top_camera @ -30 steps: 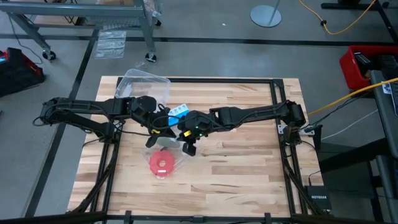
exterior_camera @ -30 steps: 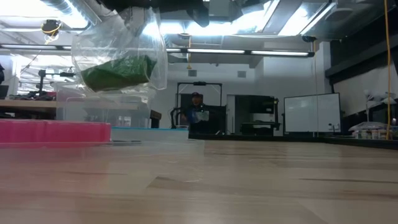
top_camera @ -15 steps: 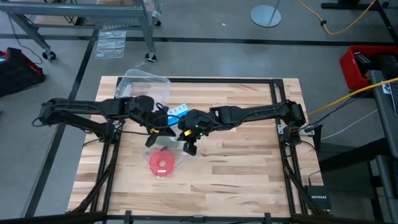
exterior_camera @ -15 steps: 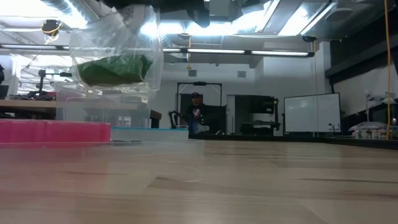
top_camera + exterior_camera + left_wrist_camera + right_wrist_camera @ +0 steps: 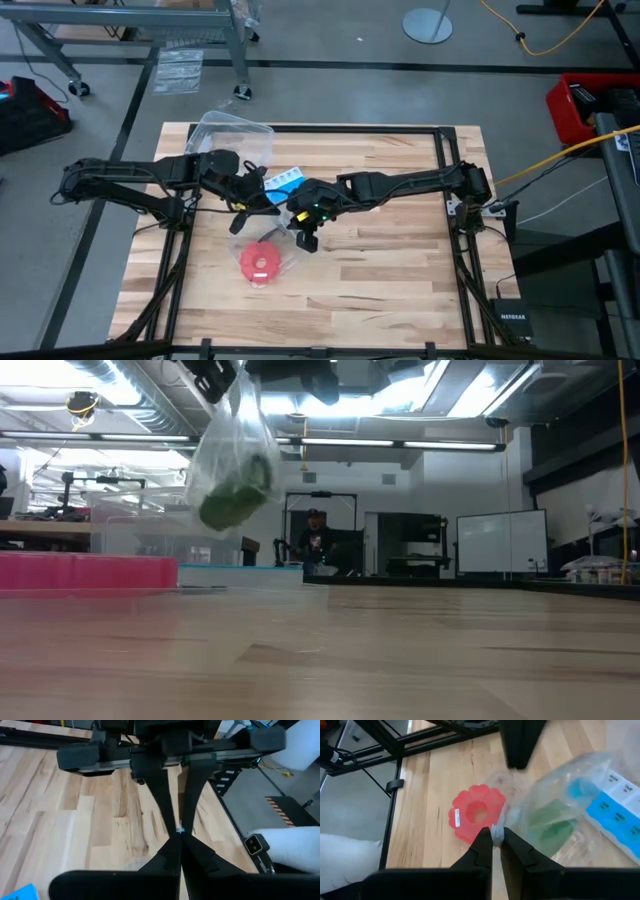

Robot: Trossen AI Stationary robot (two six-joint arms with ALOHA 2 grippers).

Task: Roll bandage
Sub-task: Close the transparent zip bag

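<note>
**Bag swings free with the bandage inside**

High view: both dark arms meet over the middle of the pale wooden table (image 5: 400,270). The left claw (image 5: 243,199) sits just beside the right claw (image 5: 303,233), with the flat red scalloped plastic disc (image 5: 258,263) lying on the boards near them, on the left claw's side. A blue-and-white plastic pill box (image 5: 284,180) lies beyond the claws from the disc, beside a clear plastic tub (image 5: 232,140). Half a second ago the left claw sat a little lower; it has risen.

Low view: the clear soft plastic bag (image 5: 235,460) hangs clear of the table, now drooping as a narrow tilted pouch where a second ago it was spread wide and level. The bandage (image 5: 232,500), a dark green soft cloth bundle, has slid to its low end. My reading: the bag has to be opened before any rolling can begin.

Left wrist view: the left claw (image 5: 176,836) is pressed shut, nothing held at its tips.

Right wrist view: the right claw (image 5: 493,836) is all but closed on a fold of the bag's edge. The bandage (image 5: 551,822) lies inside the bag just beyond the tips, above the table, the red disc on the other side.
</note>
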